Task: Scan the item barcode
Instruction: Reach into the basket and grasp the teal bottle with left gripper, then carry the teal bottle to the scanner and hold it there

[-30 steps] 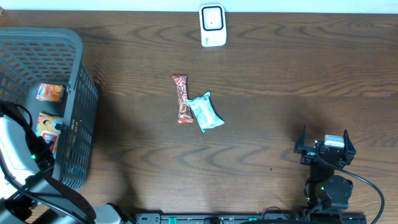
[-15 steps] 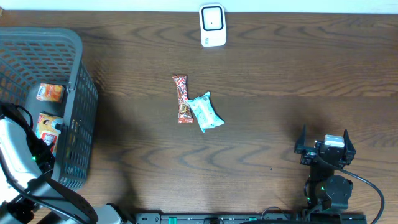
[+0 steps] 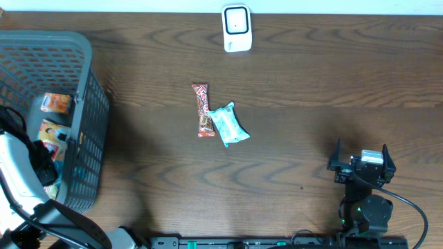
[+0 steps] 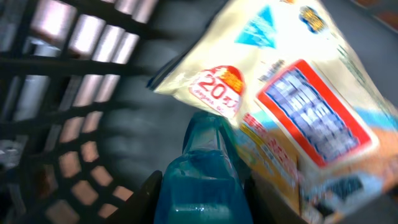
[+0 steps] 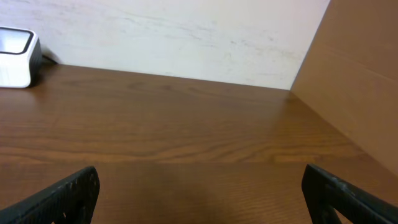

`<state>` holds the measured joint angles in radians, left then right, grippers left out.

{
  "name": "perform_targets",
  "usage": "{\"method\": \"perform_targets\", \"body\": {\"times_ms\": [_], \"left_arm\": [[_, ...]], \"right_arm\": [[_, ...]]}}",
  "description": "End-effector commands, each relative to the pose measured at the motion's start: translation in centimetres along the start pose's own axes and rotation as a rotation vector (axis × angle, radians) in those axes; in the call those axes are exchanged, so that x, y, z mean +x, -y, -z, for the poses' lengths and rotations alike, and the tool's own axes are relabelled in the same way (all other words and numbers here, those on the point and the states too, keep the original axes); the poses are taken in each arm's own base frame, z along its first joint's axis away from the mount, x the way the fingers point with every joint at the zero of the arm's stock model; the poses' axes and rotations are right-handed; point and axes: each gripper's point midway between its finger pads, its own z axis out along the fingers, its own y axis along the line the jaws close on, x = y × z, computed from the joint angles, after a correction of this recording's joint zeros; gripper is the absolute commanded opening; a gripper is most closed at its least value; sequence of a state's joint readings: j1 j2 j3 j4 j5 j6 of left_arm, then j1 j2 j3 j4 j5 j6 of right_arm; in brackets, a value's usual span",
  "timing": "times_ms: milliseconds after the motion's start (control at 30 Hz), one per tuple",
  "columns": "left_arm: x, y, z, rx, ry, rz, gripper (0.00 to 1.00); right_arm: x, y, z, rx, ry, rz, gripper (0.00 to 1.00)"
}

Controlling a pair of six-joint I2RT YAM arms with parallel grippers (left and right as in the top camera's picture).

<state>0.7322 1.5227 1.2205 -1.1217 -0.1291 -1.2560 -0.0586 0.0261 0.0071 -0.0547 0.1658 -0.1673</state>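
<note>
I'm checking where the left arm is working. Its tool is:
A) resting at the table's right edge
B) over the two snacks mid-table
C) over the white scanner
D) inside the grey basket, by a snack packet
D: the left wrist view shows the left tool amid the basket mesh, with a snack packet right before it.

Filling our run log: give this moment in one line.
left gripper: in basket, at snack packet, grip unclear | right gripper: open
</note>
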Motion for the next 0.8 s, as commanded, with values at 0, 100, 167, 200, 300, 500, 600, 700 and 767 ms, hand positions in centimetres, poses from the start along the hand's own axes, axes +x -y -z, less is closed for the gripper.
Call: {"method": "perform_targets", "body": {"times_ms": [0,100,167,200,300,500,600,700,767], "left_arm": [[3.0,1.0,-1.2,0.012,-0.176,-0.061,0.2],[3.4,2.0,-0.3,0.064,-0.211,-0.075,0.2],[3.9,3.1,0.5,0.126,-0.245,-0.103,0.2],[4.3,3.7,1.1,0.167,-0.268,-0.119,0.2],[5.1,5.7,3.2,0.3,-0.326,-0.154,0.2],[5.0,9.0,9.9,0.636,-0.324,-0.193,0.2],[4.0,9.7,14.7,0.831,-0.253,-0.208,0.2],[3.1,9.4,19.9,1.016,-0.174,-0.22,0.2],[2.6,8.5,23.8,1.152,-0.114,-0.228,0.2]], "right_arm": [[0.2,0.2,0.0,0.01,-0.005,0.01,0.99],[0.1,0.2,0.0,0.01,-0.005,0.01,0.99],[0.2,0.2,0.0,0.01,-0.005,0.01,0.99],[0.2,0.2,0.0,0.01,-0.005,0.01,0.99],[0.1,0.2,0.0,0.01,-0.005,0.01,0.99],[0.1,0.2,0.0,0.01,-0.005,0.01,0.99],[0.1,0.2,0.0,0.01,-0.005,0.01,0.99],[0.1,0.2,0.0,0.01,-0.005,0.01,0.99],[0.1,0.2,0.0,0.01,-0.005,0.01,0.99]]}}
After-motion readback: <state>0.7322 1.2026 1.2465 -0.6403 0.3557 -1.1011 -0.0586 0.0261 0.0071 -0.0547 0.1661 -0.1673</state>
